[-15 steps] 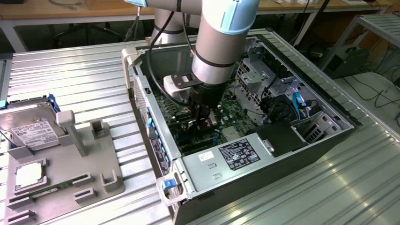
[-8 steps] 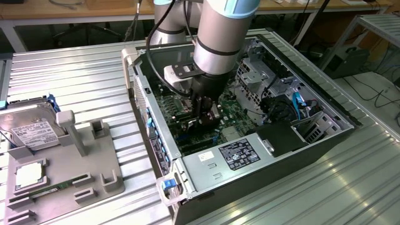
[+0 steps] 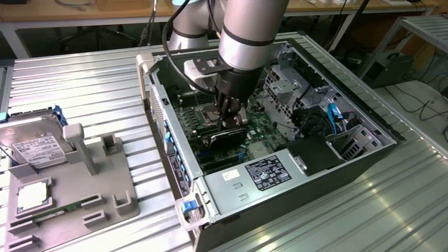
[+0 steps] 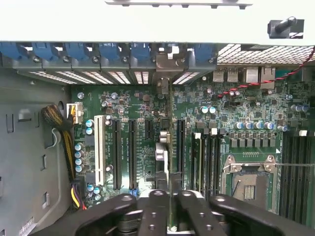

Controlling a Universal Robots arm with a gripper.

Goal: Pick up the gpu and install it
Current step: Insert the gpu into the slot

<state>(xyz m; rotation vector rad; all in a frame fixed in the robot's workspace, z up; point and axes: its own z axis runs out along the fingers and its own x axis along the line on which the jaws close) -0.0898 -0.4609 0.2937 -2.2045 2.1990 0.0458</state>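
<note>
The gpu (image 3: 227, 137) is a thin black card standing on edge over the green motherboard (image 3: 263, 134) inside the open PC case (image 3: 374, 126). My gripper (image 3: 230, 122) reaches straight down into the case and is closing on the card's upper edge. In the wrist view the gpu (image 4: 170, 103) shows edge-on as a narrow dark line along an expansion slot. Its silver bracket end (image 4: 166, 64) sits at the case's rear slot openings. The black fingers (image 4: 156, 209) of my gripper (image 4: 170, 196) are closing in on either side of the card.
A grey fixture (image 3: 77, 184) at the exterior view's left holds a silver hard drive (image 3: 31, 147), a CPU (image 3: 31, 197) and a green memory stick (image 3: 49, 214). Inside the case are the power supply (image 3: 269, 170), drive cages (image 3: 287, 89), blue slot latches (image 4: 78, 51) and the CPU socket (image 4: 248, 179).
</note>
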